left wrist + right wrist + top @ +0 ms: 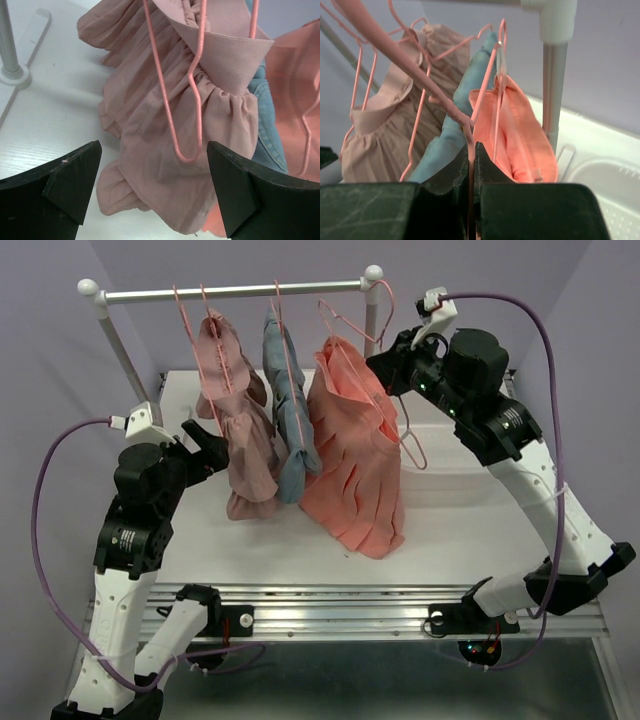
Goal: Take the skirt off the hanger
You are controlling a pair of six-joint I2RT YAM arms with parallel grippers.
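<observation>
Coral skirt [355,460] hung on a thin pink hanger [395,53] at the right of the row, hem laid on the white table [470,530], hanger wire pinched tight by the right gripper [471,160], left gripper [152,150] spread wide beside the pale pink ruffled garment [245,450]

I see the skirt [355,460], salmon-coral and pleated, hanging at the right end of the row of garments under the rail [230,292]. Its waist is narrow and bunched at the top. The cloth flares wide as it drops, and the slit, pleated hem reaches down to the white table [480,530] on the near side. It sits on the hanger [405,435], a thin pink wire one. A sloping arm crosses the skirt's front, and a bent loop sticks out to the skirt's right. In my right wrist view, one of its wires is pinched between the closed fingers of the right gripper [471,150], just left of the waistband.
</observation>
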